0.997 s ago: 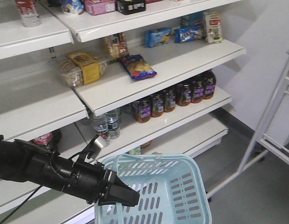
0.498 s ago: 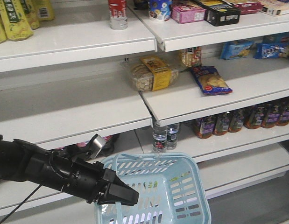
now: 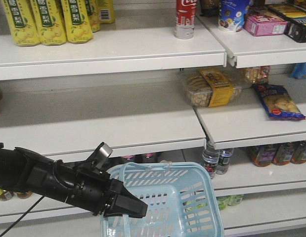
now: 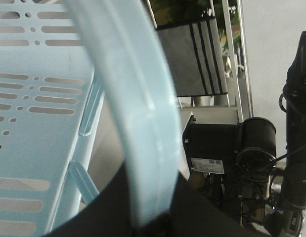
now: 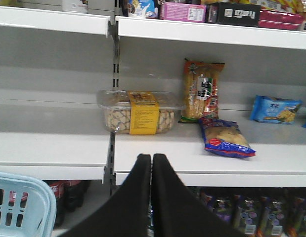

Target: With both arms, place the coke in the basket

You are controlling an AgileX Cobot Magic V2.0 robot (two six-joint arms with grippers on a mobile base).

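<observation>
A: Left gripper (image 3: 138, 211) status?
B: We see it pinching the loop handle (image 4: 138, 113) of the basket (image 3: 192, 207). In the left wrist view the smooth pale blue strip runs down between the black fingers.
A: Right gripper (image 5: 151, 159)?
B: Fingers pressed together, nothing between them, pointed at the shelving.
A: Basket contents?
B: We make out only its own slotted plastic walls and floor. It hangs low, in front of the bottom shelves.
A: Coke (image 3: 185, 17)?
B: Upright on the top shelf (image 3: 118, 49), close to that board's right end. Red metal body, silver base; the cap is cut off by the frame. Well above the basket.
A: Neighbours?
B: Yellow bottles (image 3: 44, 19) well apart on its left. A clear tub (image 3: 212, 86) with a yellow band, holding pale round biscuits, sits one level down, with a glossy blue snack bag (image 3: 279, 101) beside it.
A: Room to move?
B: We see bare white board on the top shelf between coke and yellow bottles. The middle shelf (image 3: 93, 118) is bare left of the tub.
</observation>
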